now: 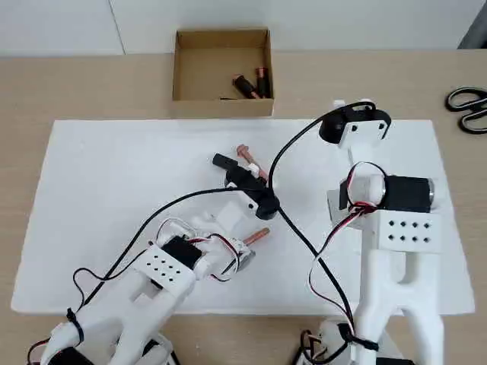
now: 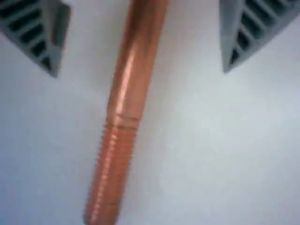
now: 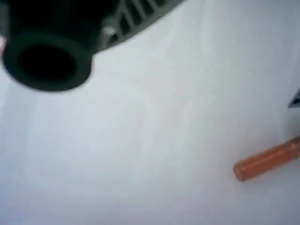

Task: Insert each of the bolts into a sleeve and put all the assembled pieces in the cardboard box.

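While the left fingers [image 2: 35, 30] are gaping wide around a bolt [image 2: 125, 117], the right fingers [image 3: 136, 14] are gripping a sleeve [image 3: 47, 61].

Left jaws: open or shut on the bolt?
Open. Left wrist view: the left jaws stand apart either side of the bolt, white sheet showing in both gaps, neither touching it.

In the left wrist view the copper bolt [image 2: 124, 117] ran past the top edge, its head unseen. The black sleeve [image 3: 47, 58] ran off the right wrist view's top edge. The scissors [image 1: 468, 109] ran off the high view's right edge.
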Robot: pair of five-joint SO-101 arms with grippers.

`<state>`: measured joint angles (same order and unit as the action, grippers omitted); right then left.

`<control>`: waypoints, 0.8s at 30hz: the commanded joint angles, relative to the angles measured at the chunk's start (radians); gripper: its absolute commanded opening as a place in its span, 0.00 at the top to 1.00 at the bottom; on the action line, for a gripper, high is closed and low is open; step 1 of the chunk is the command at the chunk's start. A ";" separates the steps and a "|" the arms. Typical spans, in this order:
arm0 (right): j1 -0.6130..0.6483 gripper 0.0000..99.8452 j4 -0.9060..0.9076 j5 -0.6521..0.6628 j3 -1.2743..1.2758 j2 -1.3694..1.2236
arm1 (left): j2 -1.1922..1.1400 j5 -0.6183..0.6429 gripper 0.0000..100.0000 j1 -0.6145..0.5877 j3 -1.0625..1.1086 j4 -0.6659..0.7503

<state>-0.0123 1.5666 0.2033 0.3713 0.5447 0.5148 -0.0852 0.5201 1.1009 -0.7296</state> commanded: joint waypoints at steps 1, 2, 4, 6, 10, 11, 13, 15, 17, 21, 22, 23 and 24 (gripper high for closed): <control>-0.007 1.00 -0.008 -0.012 -0.005 0.033 | 0.023 -0.009 0.85 0.005 -0.004 0.018; -0.007 1.00 -0.007 -0.012 -0.005 0.033 | 0.023 -0.012 0.87 0.005 -0.004 0.020; -0.010 1.00 -0.005 -0.012 -0.005 0.033 | 0.023 -0.054 0.90 0.005 -0.004 0.020; -0.010 1.00 -0.004 -0.012 -0.005 0.033 | 0.023 -0.126 0.93 0.005 -0.004 0.020; -0.010 1.00 -0.004 -0.012 -0.005 0.033 | 0.023 -0.224 0.97 0.006 -0.002 0.026; -0.010 1.00 -0.004 -0.012 -0.005 0.033 | 0.023 -0.226 0.98 0.006 -0.002 0.035; -0.008 1.00 -0.004 -0.012 -0.005 0.033 | 0.023 -0.229 0.98 0.006 -0.002 0.049; -0.008 1.00 -0.004 -0.012 -0.005 0.033 | 0.023 -0.241 0.98 0.005 -0.002 0.068; -0.008 1.00 -0.004 -0.012 -0.005 0.033 | 0.023 -0.269 0.98 0.005 0.001 0.109; -0.010 1.00 -0.004 -0.012 -0.005 0.033 | 0.021 -0.370 0.98 -0.044 0.068 0.305; -0.010 1.00 -0.004 -0.012 -0.005 0.033 | 0.015 -0.396 0.98 -0.063 0.082 0.371; -0.010 1.00 -0.004 -0.012 -0.005 0.033 | 0.006 -0.411 0.98 -0.084 0.087 0.425; -0.010 1.00 -0.004 -0.012 -0.005 0.033 | 0.002 -0.408 0.98 -0.106 0.081 0.465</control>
<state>-0.0123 1.5666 0.2033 0.3713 0.5447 0.5132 -0.4672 0.4618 1.1868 -0.4104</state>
